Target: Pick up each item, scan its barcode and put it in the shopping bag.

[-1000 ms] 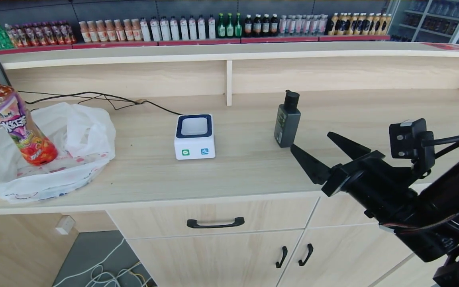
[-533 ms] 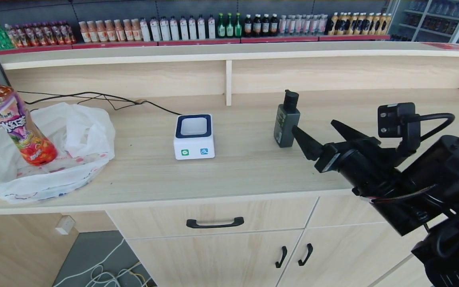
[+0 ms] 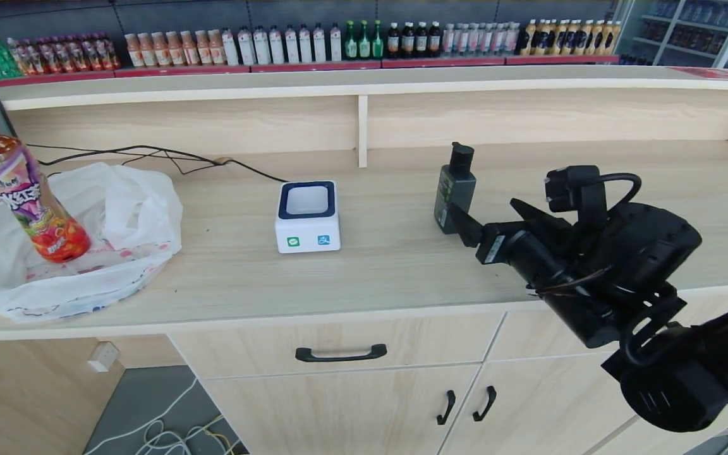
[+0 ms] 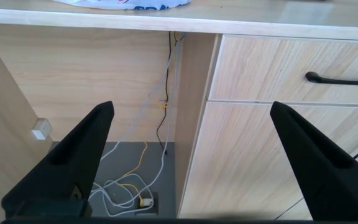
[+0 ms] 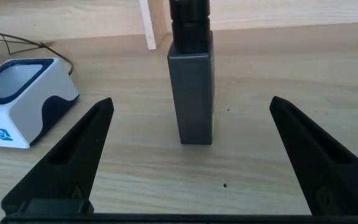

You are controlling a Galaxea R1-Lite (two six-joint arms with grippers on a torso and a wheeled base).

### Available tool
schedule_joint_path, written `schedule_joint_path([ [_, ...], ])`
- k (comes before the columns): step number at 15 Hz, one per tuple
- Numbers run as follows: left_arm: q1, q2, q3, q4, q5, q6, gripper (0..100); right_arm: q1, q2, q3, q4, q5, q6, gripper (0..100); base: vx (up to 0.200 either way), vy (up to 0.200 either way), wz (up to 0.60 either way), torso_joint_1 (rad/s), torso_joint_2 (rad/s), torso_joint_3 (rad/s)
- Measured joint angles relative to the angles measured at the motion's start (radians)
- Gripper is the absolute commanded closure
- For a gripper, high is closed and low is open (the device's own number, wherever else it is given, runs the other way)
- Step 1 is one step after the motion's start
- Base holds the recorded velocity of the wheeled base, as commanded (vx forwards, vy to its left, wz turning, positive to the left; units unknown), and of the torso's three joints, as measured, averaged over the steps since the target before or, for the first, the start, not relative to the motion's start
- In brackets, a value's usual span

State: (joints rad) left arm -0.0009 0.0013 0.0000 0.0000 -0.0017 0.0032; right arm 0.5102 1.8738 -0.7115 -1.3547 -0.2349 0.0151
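Note:
A dark grey bottle (image 3: 455, 188) with a black cap stands upright on the wooden counter (image 3: 389, 265); it also shows as the grey bottle (image 5: 191, 87) in the right wrist view. My right gripper (image 3: 487, 215) is open just right of and in front of it, its fingers (image 5: 73, 155) spread wider than the bottle. A white scanner (image 3: 308, 216) with a dark-rimmed window sits mid-counter. At the far left a tea bottle (image 3: 23, 189) with a purple cap stands in the white shopping bag (image 3: 98, 253). My left gripper (image 4: 191, 162) hangs open below the counter, facing the cabinet.
A black cable (image 3: 149, 155) runs along the back of the counter to the scanner. A raised shelf with an upright divider (image 3: 362, 129) backs the counter. Drawers and doors with black handles (image 3: 340, 354) are below. Loose wires (image 4: 135, 186) lie on the floor.
My right gripper has moved forward and left over the counter, closing in on the grey bottle. The bottles, scanner and bag have stayed put.

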Motion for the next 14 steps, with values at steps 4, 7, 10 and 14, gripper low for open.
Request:
schedule_joint_path([
  [4,-0.001,0.0,0.0,0.0,0.0,0.0,0,-0.013,0.046,-0.199,0.16,0.01,-0.001,0,0.0,0.0,0.0,0.0,0.0,0.0],
  [7,0.0,0.0,0.0,0.0,0.0,0.0,0,-0.017,0.116,-0.312,0.178,0.029,-0.005,0,0.0,0.0,0.0,0.0,0.0,0.0],
  [10,0.0,0.0,0.0,0.0,0.0,0.0,0,-0.023,0.166,-0.346,0.177,0.042,-0.005,0,0.0,0.0,0.0,0.0,0.0,0.0],
  [14,-0.001,0.0,0.0,0.0,0.0,0.0,0,-0.047,0.197,-0.361,0.18,0.055,-0.002,0,0.0,0.0,0.0,0.0,0.0,0.0],
])
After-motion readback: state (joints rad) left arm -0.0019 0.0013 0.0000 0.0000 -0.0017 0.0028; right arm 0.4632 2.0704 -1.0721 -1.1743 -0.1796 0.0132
